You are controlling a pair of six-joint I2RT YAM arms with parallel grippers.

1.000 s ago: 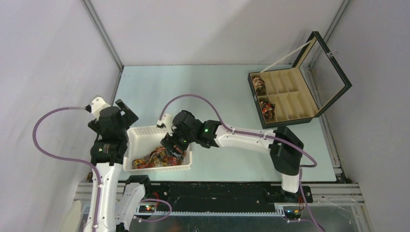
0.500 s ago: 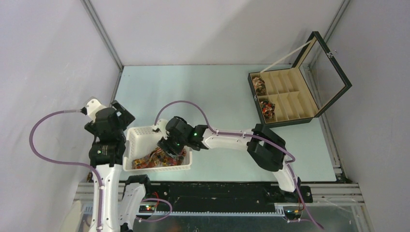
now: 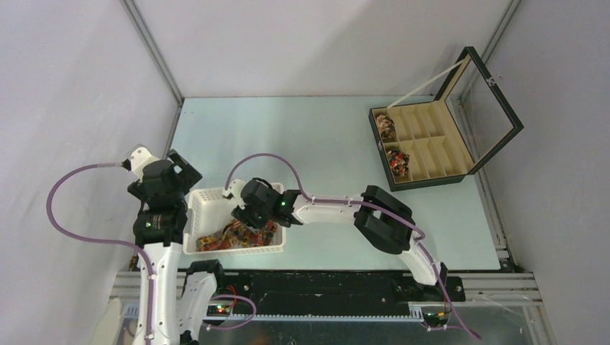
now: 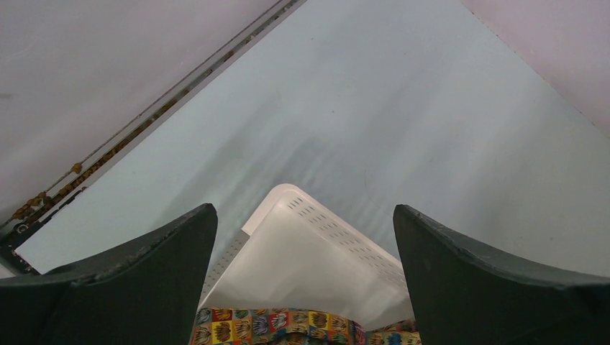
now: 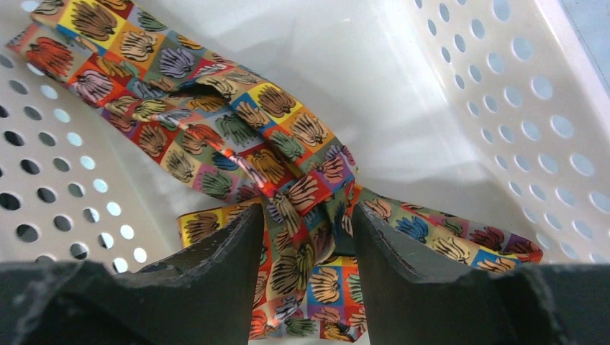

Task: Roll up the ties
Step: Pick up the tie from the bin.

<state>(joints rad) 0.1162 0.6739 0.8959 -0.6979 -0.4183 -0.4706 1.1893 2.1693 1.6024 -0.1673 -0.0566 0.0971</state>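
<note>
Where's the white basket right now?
In the top view, the white basket sits at the table's near-left edge, beside the left arm, with the right tool among its ties.

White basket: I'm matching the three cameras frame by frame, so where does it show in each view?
Top external: white basket lower left.
Left wrist: white basket at bottom centre.
Right wrist: white basket fills the frame.
Shared landmark: the ties lying in it.

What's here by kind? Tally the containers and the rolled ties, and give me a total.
White perforated basket: 1
Black box, lid open: 1
Rolled ties in the box: 2
Total: 4
Loose ties in the basket: a tangled heap, cannot be counted.
</note>
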